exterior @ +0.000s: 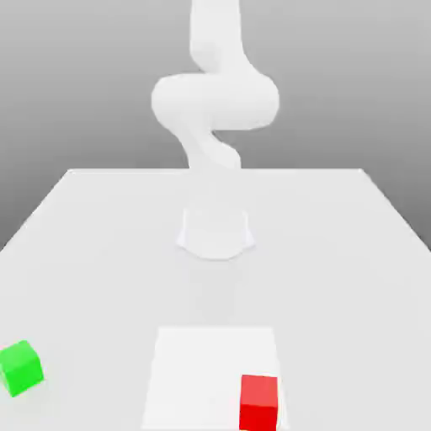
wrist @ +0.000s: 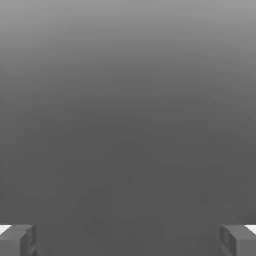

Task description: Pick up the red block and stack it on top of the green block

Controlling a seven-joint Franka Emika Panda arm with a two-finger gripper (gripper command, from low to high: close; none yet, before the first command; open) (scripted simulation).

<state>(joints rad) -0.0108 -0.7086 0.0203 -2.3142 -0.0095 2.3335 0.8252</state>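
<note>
The hand (wrist: 128, 240) is spread fully wide, its two grey fingertips (wrist: 19, 240) far apart with nothing between them. On the white counter (exterior: 101, 252), the red block (exterior: 258, 402) sits near the front edge toward the exterior view's right. The green block (exterior: 20, 367) rests well apart from it, at the exterior view's far left.

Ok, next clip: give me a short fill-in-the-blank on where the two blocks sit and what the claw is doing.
1. The red block rests on a white ____ patch of the table.
2. The green block lies toward the exterior view's ____ of the red one.
3. The claw has its fingers spread ____, gripping nothing.

Missing words: square; left; open
</note>
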